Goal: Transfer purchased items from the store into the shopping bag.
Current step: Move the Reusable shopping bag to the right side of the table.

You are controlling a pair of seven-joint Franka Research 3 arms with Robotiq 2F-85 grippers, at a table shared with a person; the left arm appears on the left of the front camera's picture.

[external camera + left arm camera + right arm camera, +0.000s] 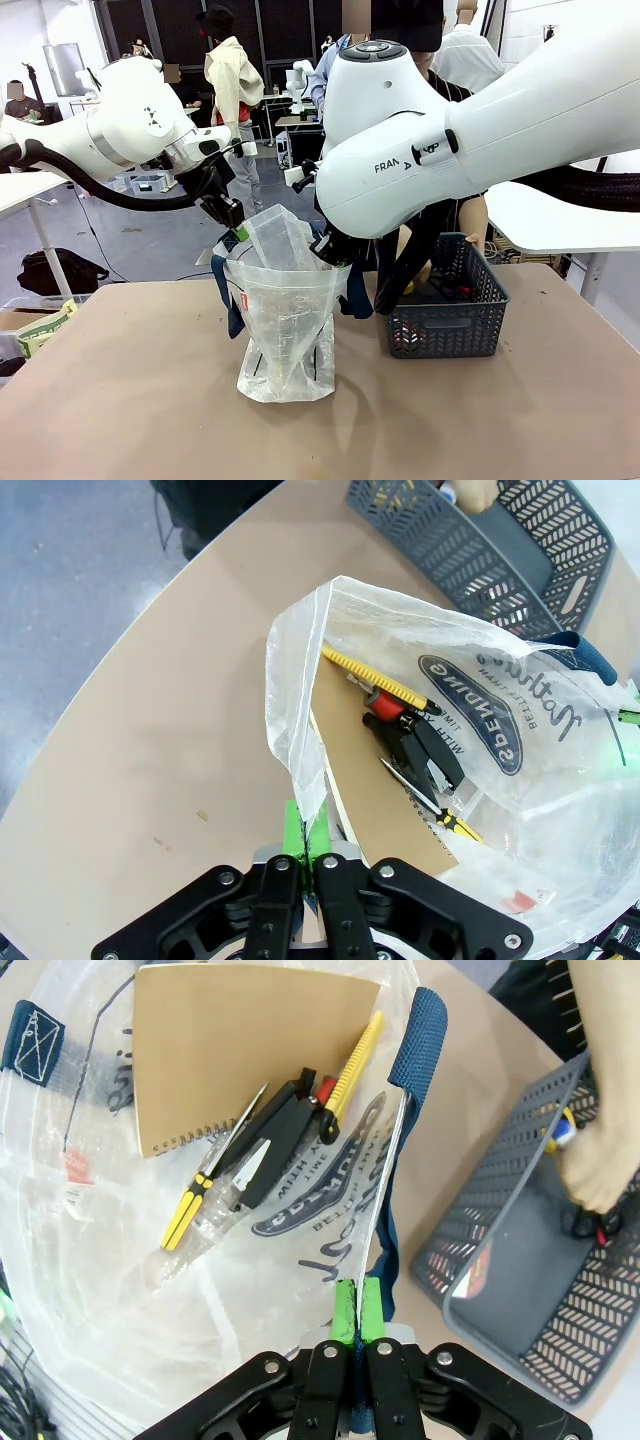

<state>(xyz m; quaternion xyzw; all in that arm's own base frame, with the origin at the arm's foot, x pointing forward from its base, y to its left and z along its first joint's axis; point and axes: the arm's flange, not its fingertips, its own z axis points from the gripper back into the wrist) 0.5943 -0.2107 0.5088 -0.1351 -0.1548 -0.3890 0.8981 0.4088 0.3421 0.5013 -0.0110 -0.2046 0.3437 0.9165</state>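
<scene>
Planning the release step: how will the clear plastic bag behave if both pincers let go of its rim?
Probably floppy: the shopping bag is thin, crinkled film, held by the left pincer and right pincer. Its mouth would likely collapse. The notebook inside may stiffen one side slightly.

Tan table (120, 400), clear shopping bag (285, 340) standing near its middle, dark grey lattice basket (445, 322) near it.
</scene>
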